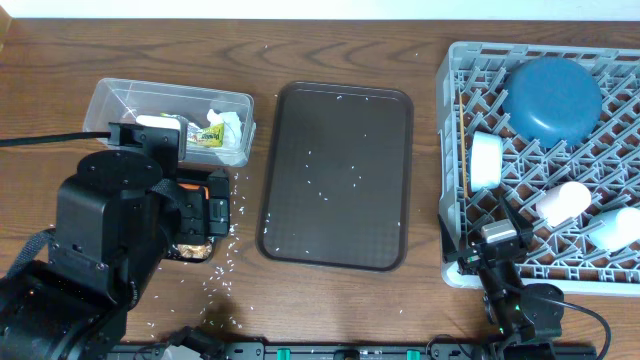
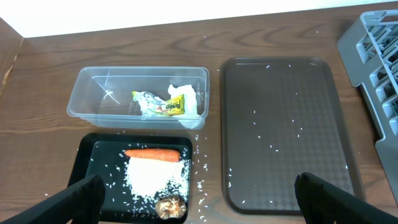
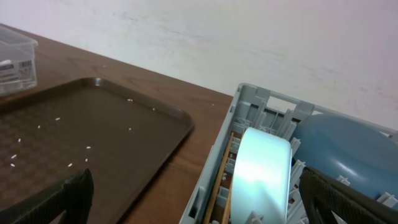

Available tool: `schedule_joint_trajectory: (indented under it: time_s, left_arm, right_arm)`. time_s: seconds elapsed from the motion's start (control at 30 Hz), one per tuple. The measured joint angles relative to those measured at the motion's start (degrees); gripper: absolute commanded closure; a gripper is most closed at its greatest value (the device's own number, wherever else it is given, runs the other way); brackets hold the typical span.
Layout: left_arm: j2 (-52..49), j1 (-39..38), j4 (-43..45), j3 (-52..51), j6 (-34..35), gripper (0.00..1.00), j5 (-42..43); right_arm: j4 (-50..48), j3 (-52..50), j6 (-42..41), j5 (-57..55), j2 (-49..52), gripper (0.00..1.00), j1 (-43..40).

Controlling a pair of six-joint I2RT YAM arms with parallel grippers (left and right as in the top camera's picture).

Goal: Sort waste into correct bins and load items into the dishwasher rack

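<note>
Left tool [image 2: 199, 194]: jaws wide apart, nothing between them. It hangs over the near edge of the black tray [image 2: 87, 163], with the waste below and ahead of it.

Tub [image 2: 93, 104], far left, behind the black tray: holds the wrapper [image 2: 163, 104] and the tissue [image 2: 186, 93], both towards its right end.

Black tray: carrot [image 2: 152, 153] lies crosswise. A heap of rice [image 2: 152, 177] touches its near side. A brown lump [image 2: 170, 206] sits at the heap's near edge. Loose grains are scattered over the tray floor.

Serving tray [image 2: 286, 124], centre of the desk [image 1: 350, 50]: only scattered grains on it. More grains lie on the wood around the black tray and the tub.

Right tool [image 3: 199, 202]: jaws wide apart and empty, low over the left edge of the rack [image 1: 600, 272], with the bowl [image 3: 261, 174] just ahead of it.

Rack, far right: chopsticks [image 3: 219, 183] lie along the left wall. The bowl stands on edge beside them. The dish [image 1: 550, 98] lies upside down at the back. The pink cup [image 1: 563, 201] and blue cup [image 1: 615, 228] lie on their sides towards the near right.

Desk is dark wood grain. A pale wall [image 3: 249, 37] stands behind it.
</note>
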State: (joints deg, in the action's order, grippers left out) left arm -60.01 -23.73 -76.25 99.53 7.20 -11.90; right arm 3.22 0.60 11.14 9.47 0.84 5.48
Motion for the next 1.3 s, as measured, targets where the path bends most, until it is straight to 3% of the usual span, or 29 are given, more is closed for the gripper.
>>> schedule_joint_trajectory:
  time_s: [0.77, 0.97, 1.17, 1.3]
  left_arm:
    - [0.04, 1.01, 1.01, -0.02, -0.26, 0.02, -0.28]
    - [3.41, 7.87, 16.26, -5.79, -7.23, 0.02, 4.7]
    - [13.49, 15.17, 32.92, -21.44, -13.66, 0.02, 11.78]
    - [22.8, 17.51, 39.54, -33.05, -15.04, 0.02, 13.46]
  right_arm:
    - [0.0, 0.0, -0.15, 0.0, 0.0, 0.01, 0.0]
    - [0.0, -0.02, -0.15, 0.04, 0.0, 0.01, 0.0]
    - [0.02, -0.04, -0.15, 0.09, -0.02, 0.01, 0.0]
    - [0.02, -0.04, -0.15, 0.15, -0.11, 0.01, 0.0]
